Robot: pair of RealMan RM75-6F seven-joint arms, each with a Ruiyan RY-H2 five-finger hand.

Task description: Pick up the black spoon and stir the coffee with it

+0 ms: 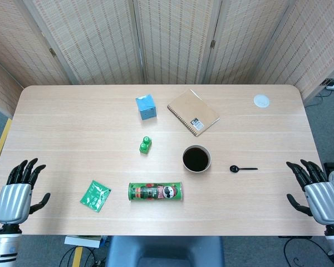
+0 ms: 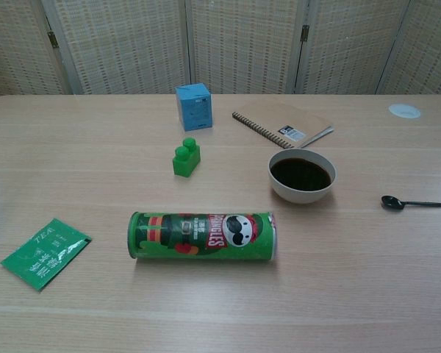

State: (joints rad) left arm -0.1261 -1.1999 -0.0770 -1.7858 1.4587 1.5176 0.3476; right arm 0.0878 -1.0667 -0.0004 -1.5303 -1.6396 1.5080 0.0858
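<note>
1. From the head view, I see my left hand (image 1: pixel 19 189) parked at the table's 8 o'clock corner and my right hand (image 1: pixel 314 189) at the 4 o'clock corner. Both are released, fingers spread, grasping nothing. I read this as a resting pose that leaves the middle of the table (image 1: pixel 72 111) unobstructed.
2. The black spoon (image 1: pixel 242 168) lies flat on the wood at 3 o'clock from the cup of coffee (image 1: pixel 196 158), near it but not touching. Its bowl points toward the cup and its handle runs out toward my right hand, so I judge the right hand is the natural one for the pick.
3. Same view, the rest: a Pringles can (image 1: pixel 156 192) lies on its side at 7 o'clock from the cup, a green tea sachet (image 1: pixel 96 195) sits further toward 9 o'clock, a green toy brick (image 1: pixel 145 144) and a blue box (image 1: pixel 146 107) stand at 10 to 11 o'clock, a spiral notebook (image 1: pixel 193 112) lies at 12 o'clock, and a small white lid (image 1: pixel 261 100) sits toward 1 o'clock.
4. From the chest view, neither hand shows. The cup (image 2: pixel 302 175) is a pale, open bowl-like vessel holding dark coffee well up toward its rim, so I expect stirring to need care against slopping.
5. Here the spoon (image 2: pixel 414 203) lies at 3 o'clock from the cup, apart from it and untouched; the pick is not yet begun.
</note>
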